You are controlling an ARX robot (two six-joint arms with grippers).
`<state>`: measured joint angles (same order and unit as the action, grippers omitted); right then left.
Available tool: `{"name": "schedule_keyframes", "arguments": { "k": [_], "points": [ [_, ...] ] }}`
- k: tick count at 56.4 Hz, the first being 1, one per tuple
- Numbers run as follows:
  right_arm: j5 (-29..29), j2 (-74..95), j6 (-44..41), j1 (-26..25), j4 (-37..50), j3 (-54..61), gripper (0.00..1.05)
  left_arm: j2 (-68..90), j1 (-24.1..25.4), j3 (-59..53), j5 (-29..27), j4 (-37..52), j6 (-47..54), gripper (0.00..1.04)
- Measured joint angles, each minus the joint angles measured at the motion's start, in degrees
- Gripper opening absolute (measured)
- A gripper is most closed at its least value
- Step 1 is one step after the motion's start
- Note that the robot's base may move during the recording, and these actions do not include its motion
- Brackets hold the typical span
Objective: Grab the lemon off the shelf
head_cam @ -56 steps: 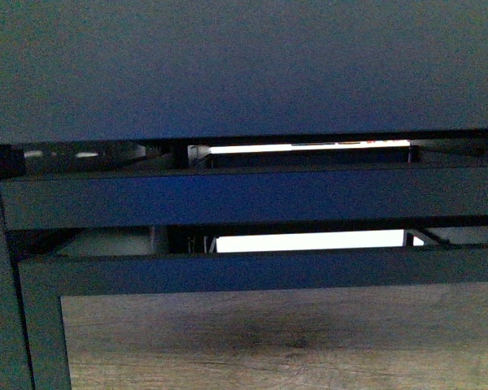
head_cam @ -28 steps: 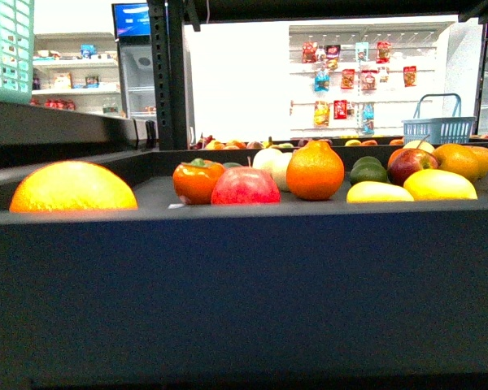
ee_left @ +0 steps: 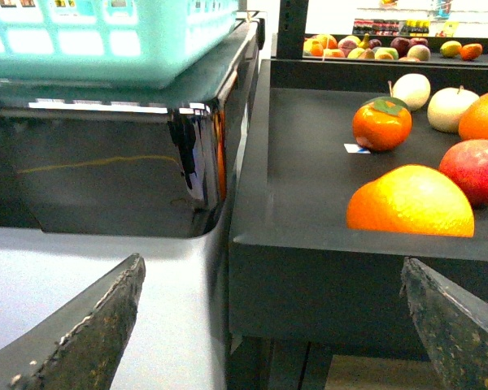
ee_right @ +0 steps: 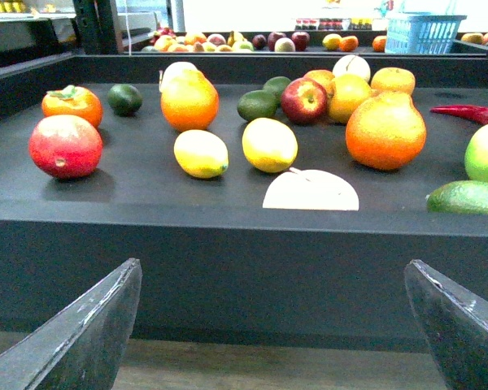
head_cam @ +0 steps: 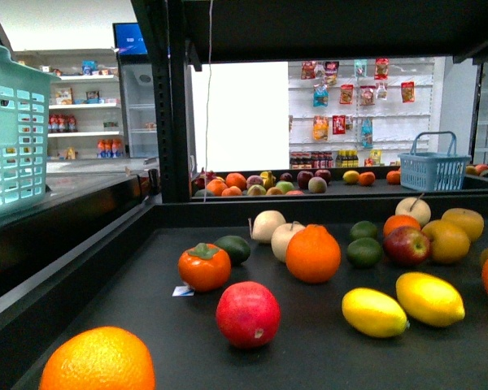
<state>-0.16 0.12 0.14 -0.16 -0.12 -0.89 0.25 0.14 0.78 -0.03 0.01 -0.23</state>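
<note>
Lemon (head_cam: 375, 313) now seen from above on the table (head_cam: 309, 361), no longer level with its rim; left tool (ee_left: 270, 264) and right tool (ee_right: 272, 266) both spread wide, holding nothing.

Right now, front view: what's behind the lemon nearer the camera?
Behind the nearer lemon: a dark green lime, then a second lime, on the shelf tray. The tray floor just behind the lemon is bare.

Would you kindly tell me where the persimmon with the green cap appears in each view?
Front view: persimmon, behind the red fruit.
Left wrist view: persimmon, beyond the big orange.
Right wrist view: persimmon, next to a dark green fruit.
Shared landmark: the red fruit, near it in all three.
</note>
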Motion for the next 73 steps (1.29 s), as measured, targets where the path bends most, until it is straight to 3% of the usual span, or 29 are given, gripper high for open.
{"name": "schedule_keyframes", "arguments": {
  "k": [73],
  "points": [
    [0.0,0.0,0.0,0.0,0.0,0.0,0.97,0.0,0.0,0.0,0.0,0.0,0.0,0.97]
  ]
}}
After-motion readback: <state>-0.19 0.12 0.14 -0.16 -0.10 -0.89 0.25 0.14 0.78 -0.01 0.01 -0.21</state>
